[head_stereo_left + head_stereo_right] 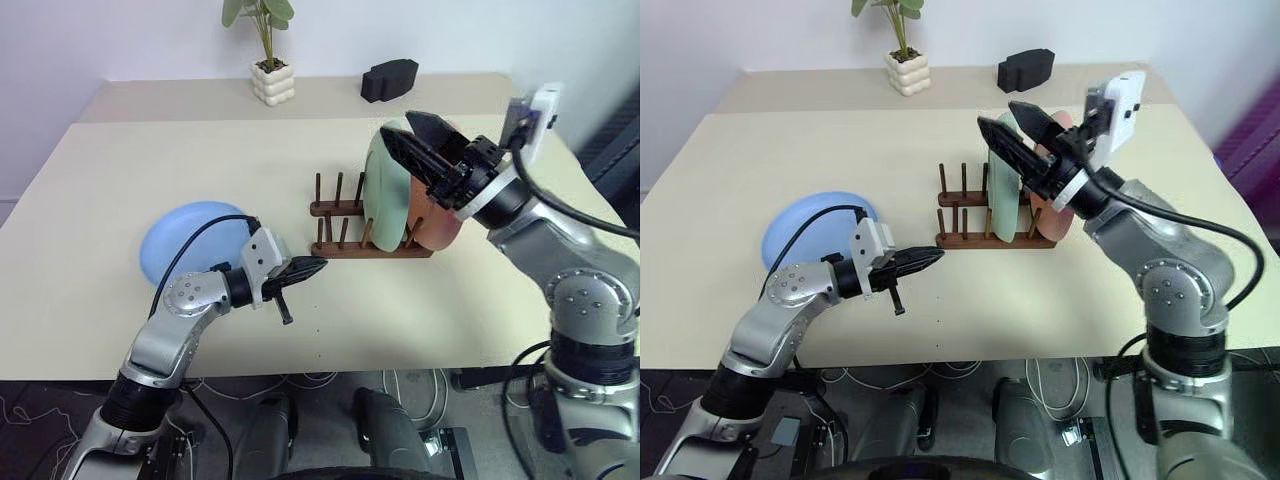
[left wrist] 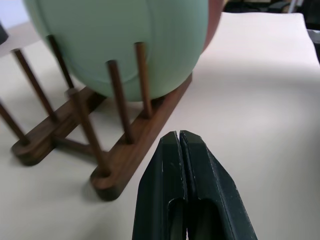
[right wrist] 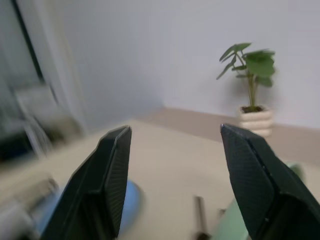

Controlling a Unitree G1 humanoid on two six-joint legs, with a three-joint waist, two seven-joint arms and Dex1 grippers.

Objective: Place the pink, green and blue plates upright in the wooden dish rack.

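My main worry from here is the round pale-blue plate, which lies flat on the beige tabletop to the left of the small dark reddish-brown wooden dish rack with its two rows of thin pegs. A flat plate gives my two fingers no edge to bite; if I come in level I could just shove it across the surface, or pinch only the rim and have it swing out when I lift. The second risk is the rack itself: it looks light, and a nudge while slotting the blue plate into the free pegs on its left side could shift it or tip the mint-green round plate and the pink-terracotta round plate already standing upright in its right-hand slots.

My left end effector is clenched with nothing between its fingers, hovering low over the tabletop between the blue plate and the near rail of the rack, touching neither as far as I can judge. My right end effector is about half open and empty, raised above the top edges of the green and pink plates; whether a fingertip brushes the green rim I cannot quite tell from this angle.
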